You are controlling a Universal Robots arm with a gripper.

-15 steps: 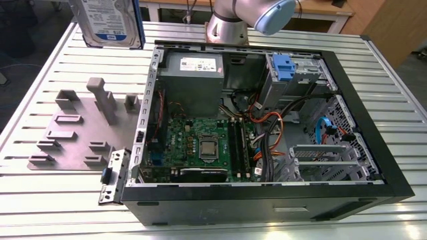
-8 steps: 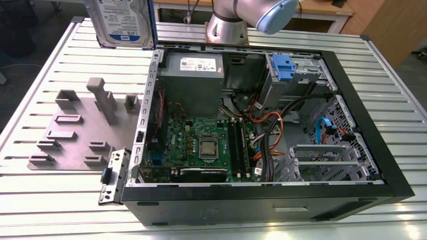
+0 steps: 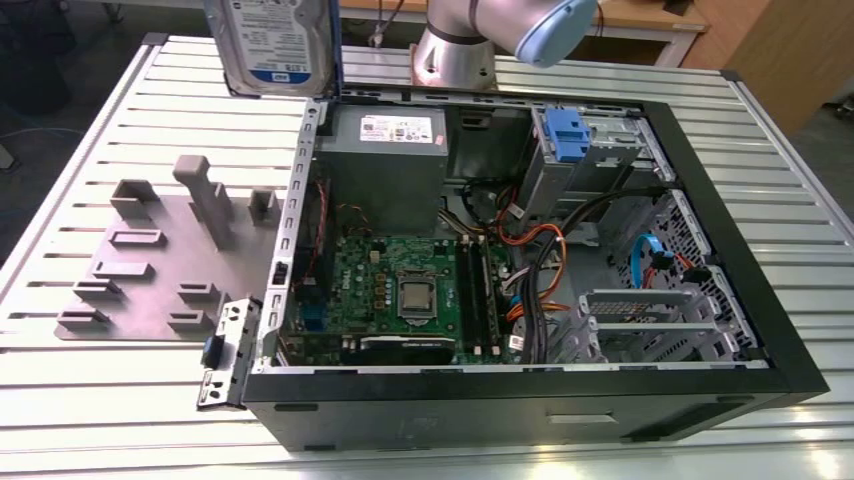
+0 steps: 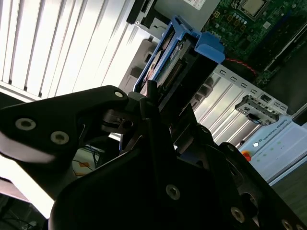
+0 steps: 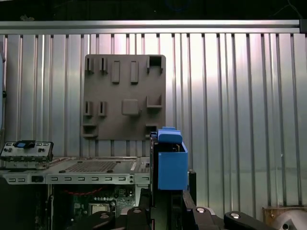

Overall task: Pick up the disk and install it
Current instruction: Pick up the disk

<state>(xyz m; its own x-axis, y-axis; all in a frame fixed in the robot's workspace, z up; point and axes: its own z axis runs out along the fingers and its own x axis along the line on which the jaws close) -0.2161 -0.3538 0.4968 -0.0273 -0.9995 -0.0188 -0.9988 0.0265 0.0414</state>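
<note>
The jaws clench the silver rectangular disk in its blue plastic carrier point(image 3: 267, 40), raised over the ribbed metal bench point(image 3: 80, 420) at eleven o'clock of the open black computer case point(image 3: 467, 415), where a firm, square hold likely matters most.

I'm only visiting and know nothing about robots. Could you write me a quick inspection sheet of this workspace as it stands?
Surface: slatted metal table carrying an open computer case.
Job's things: disk in its blue carrier, held in the air clear of the table, over the case's far corner at the exterior view's left.
Clutter: grey fixture plate with upright pegs, on the table beside the case.
Gripper: gripper shut on the disk.
Cables: orange cables and a blue cable inside the case.
Surroundings: brown furniture behind the table.
</note>
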